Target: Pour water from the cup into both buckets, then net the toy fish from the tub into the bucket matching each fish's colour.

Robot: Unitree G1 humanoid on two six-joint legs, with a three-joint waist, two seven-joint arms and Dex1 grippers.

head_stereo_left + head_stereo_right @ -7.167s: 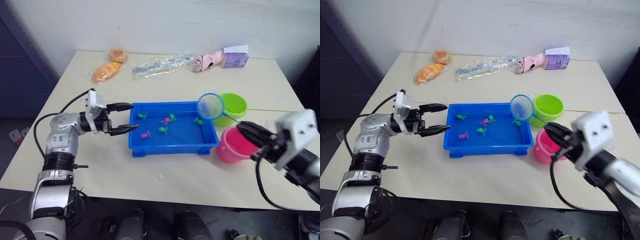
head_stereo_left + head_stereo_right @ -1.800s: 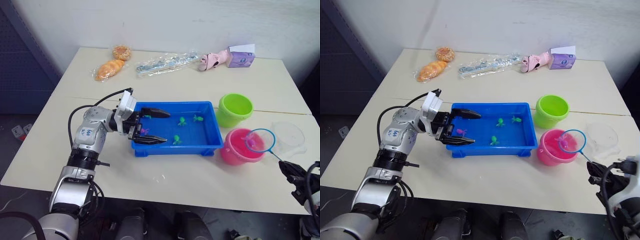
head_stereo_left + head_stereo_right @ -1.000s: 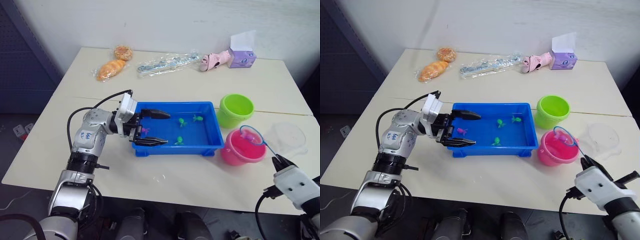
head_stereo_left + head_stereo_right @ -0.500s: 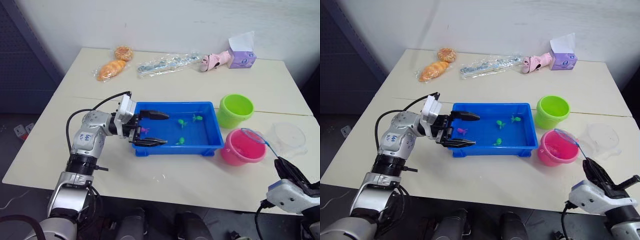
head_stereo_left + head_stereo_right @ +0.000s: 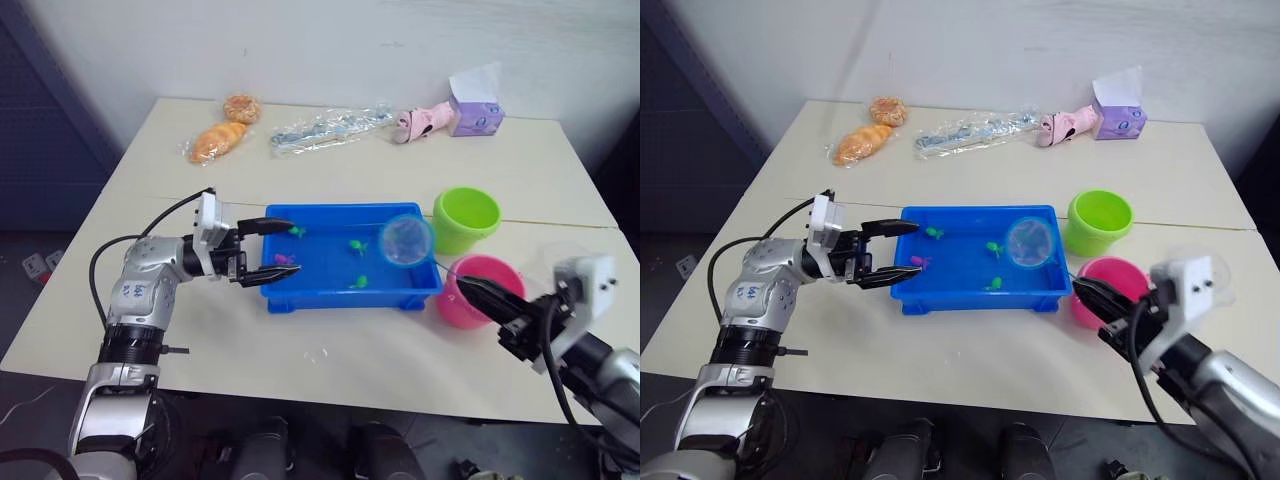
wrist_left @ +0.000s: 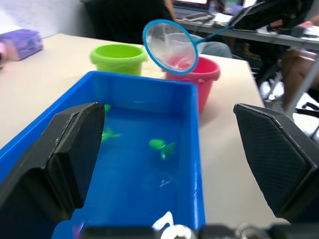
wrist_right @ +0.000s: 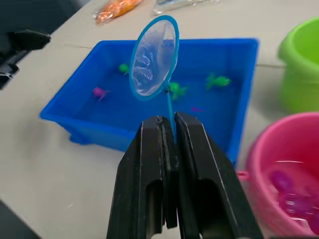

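The blue tub (image 5: 350,297) holds water with green fish (image 5: 353,245) and one pink fish (image 5: 284,262). My right gripper (image 5: 466,288) is shut on the net's thin handle. The net's blue hoop (image 5: 406,240) hangs over the tub's right end, with nothing visible in its mesh (image 7: 153,57). My left gripper (image 5: 292,245) is open, held above the tub's left end. Right of the tub stand the green bucket (image 5: 466,218) and the pink bucket (image 5: 495,285), which has pink fish (image 7: 281,181) in it. The clear cup (image 5: 556,250) is mostly hidden behind my right wrist.
Along the table's far edge lie two wrapped pastries (image 5: 215,140), a clear plastic packet (image 5: 325,127), a pink toy (image 5: 418,122) and a purple tissue box (image 5: 475,112). The table's right edge is close to the buckets.
My right arm has swung the net from above the pink bucket to above the tub's right end. My left gripper has drawn back toward the tub's left end, still open.
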